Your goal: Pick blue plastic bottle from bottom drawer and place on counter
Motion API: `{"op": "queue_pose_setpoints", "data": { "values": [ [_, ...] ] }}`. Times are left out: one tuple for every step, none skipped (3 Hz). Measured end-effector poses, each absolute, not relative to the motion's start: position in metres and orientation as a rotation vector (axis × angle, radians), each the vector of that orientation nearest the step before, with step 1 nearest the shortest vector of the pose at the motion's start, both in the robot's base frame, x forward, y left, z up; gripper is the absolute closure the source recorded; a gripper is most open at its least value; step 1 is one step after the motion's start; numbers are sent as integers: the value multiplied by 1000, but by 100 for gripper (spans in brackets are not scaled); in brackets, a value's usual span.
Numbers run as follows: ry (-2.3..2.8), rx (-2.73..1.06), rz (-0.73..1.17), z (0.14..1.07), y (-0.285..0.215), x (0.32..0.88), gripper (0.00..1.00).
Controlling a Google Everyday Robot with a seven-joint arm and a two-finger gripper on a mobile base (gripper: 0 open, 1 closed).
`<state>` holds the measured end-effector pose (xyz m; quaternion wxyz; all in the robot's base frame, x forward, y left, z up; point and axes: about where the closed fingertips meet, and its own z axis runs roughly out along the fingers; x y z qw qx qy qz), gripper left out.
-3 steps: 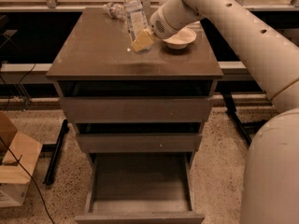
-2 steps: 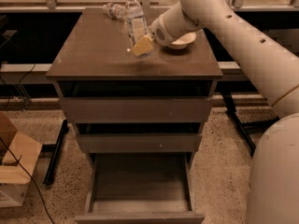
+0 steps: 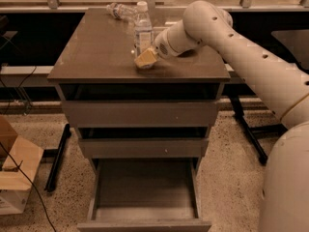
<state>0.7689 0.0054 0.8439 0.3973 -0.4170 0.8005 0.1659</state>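
The blue plastic bottle stands upright on the counter, near its back middle, white cap on top. My gripper is just in front of the bottle's base, low over the counter, with the arm reaching in from the right. I cannot tell whether it touches the bottle. The bottom drawer is pulled out below and shows nothing inside.
A wrinkly clear bottle lies on the counter's back edge, left of the upright bottle. The two upper drawers are slightly ajar. A cardboard box and cables lie on the floor at left.
The gripper has moved down toward the counter top. The bottle stays upright and has come down with the gripper. The arm now covers the white bowl seen before.
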Motion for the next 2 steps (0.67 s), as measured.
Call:
{"op": "queue_pose_setpoints", "data": {
  "values": [
    [2000,-1027,441,835,5,771,82],
    [1999,-1026,442,838,5,771,59]
  ]
}}
